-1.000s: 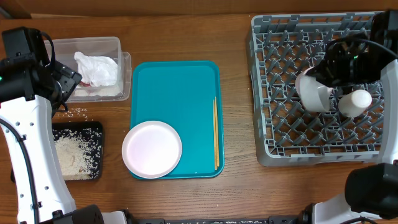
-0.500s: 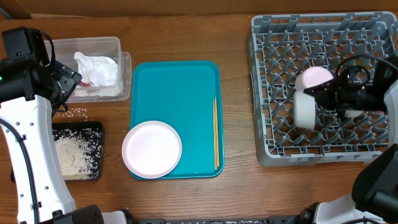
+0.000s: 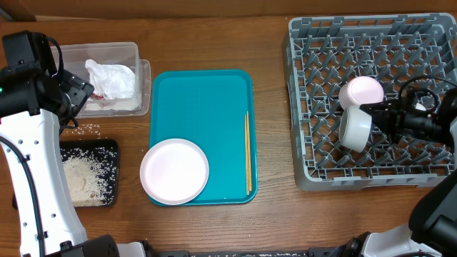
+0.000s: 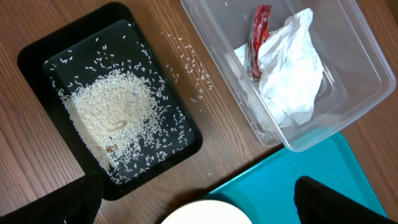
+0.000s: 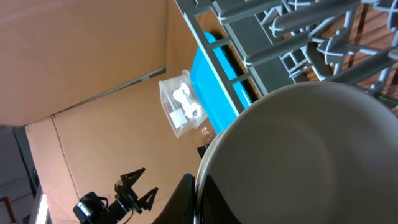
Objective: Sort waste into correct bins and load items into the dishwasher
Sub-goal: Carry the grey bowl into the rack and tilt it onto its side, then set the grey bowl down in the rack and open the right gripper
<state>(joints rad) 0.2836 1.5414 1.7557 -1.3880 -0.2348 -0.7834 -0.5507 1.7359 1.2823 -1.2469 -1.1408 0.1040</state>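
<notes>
1. large white round plate [image 3: 174,170] lies near-left on teal plastic tray [image 3: 207,107].
2. right gripper [image 3: 377,118] clasps smaller white bowl [image 3: 354,129], tilted in large grey plastic dish rack [image 3: 371,180].
3. left gripper [image 4: 196,202], spread and empty, hangs beside clear rectangular plastic tub [image 3: 100,47].

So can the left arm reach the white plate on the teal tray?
Probably yes. The left gripper is open near the clear tub, and nothing sits on the plate or between them.

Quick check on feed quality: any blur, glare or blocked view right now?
Overhead: sharp, evenly lit. Left wrist: crisp on the black tray and clear tub. Right wrist: tilted, the white bowl fills its lower right close up, soft-edged.
</notes>
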